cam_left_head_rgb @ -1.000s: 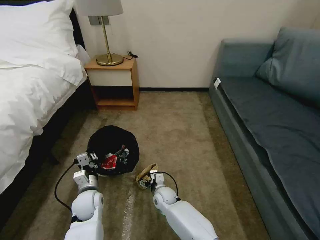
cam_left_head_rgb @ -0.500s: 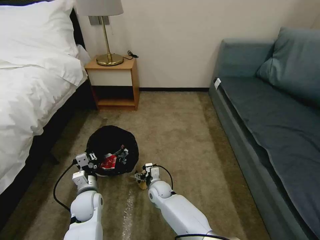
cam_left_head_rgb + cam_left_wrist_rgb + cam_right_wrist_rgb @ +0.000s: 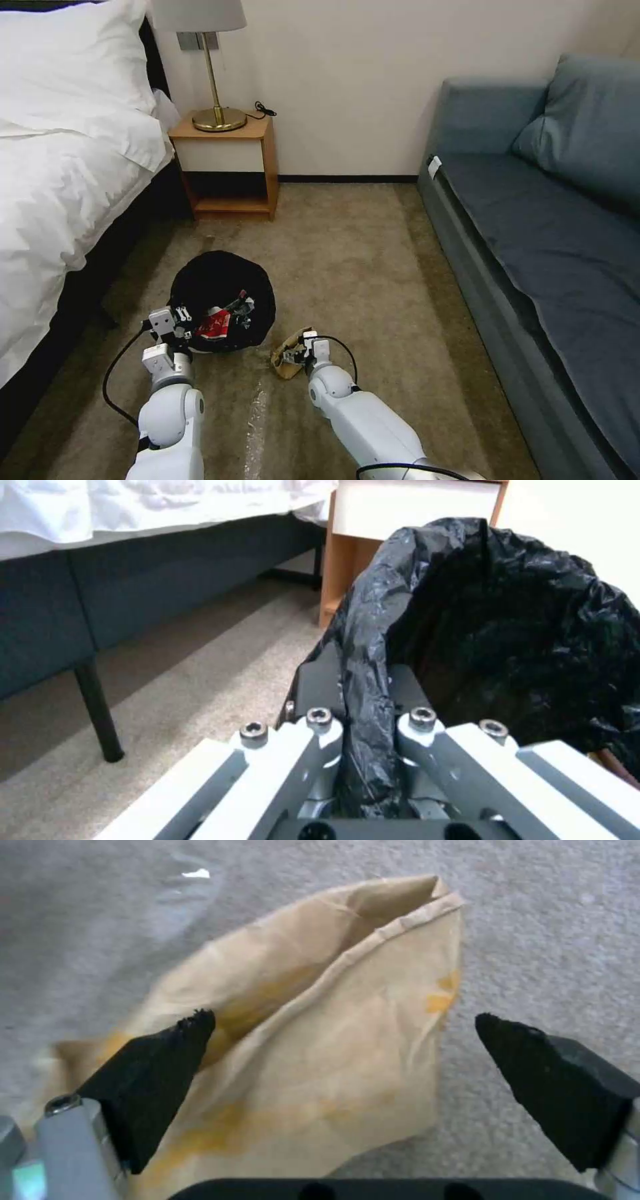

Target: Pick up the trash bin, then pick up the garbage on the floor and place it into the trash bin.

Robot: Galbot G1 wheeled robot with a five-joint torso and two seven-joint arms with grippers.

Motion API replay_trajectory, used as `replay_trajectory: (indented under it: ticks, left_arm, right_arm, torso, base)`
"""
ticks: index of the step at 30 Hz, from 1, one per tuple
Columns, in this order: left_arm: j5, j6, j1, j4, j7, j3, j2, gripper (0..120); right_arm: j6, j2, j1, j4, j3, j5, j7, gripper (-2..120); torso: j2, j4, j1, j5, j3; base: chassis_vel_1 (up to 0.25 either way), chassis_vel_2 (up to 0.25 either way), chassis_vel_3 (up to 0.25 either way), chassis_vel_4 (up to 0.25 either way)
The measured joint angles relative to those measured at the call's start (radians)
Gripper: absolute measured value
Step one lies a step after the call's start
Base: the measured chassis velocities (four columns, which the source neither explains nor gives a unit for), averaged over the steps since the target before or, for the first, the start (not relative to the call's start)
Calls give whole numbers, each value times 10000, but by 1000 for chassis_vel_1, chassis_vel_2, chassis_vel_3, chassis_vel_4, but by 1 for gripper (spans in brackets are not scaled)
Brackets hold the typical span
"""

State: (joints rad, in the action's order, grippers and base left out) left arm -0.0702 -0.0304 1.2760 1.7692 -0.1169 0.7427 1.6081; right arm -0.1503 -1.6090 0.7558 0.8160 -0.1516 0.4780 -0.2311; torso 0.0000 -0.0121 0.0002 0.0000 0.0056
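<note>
Risk is mainly w/ the tan paper bag [image 3: 313, 1050]: it lies flat and soft on the carpet [image 3: 373, 267] just right of the trash bin [image 3: 220, 300], so the right gripper [image 3: 347, 1060], low over it w/ fingers spread wide and one tip already on the paper, may only push or crumple it instead of catching it. Left gripper [image 3: 367, 725] is low at the bin's near edge, clamped on the black liner [image 3: 373, 645] at the rim; I think thin plastic can slip or tear, so the bin could tip, w/ the red snack packet [image 3: 215, 325] inside.
</note>
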Motion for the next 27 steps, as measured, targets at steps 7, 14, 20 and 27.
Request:
replay_trajectory:
  ticks: [7, 14, 20, 27]
  left_arm:
    - [36, 0, 47, 89, -1, 33, 0, 4]
    - [47, -18, -16, 78, -13, -45, 0, 4]
    - [60, -47, -40, 75, -18, -77, 0, 4]
    - [55, -59, -26, 124, -32, -13, 0, 4]
  right_arm:
    - [169, 3, -9, -264, 107, -198, 166, 98]
    - [303, 6, -88, -212, 149, -261, 226, 75]
    - [388, 7, -69, -181, 168, -365, 225, 55]
    - [542, 8, -53, -315, 194, -580, 242, 28]
  torso:
    - [0, 0, 0, 1, 0]
    - [0, 0, 0, 0, 0]
    - [0, 0, 1, 0, 0]
    - [0, 0, 0, 0, 0]
  base:
    - [0, 0, 0, 0]
    - [0, 0, 0, 0]
    - [0, 0, 0, 0]
    - [0, 0, 0, 0]
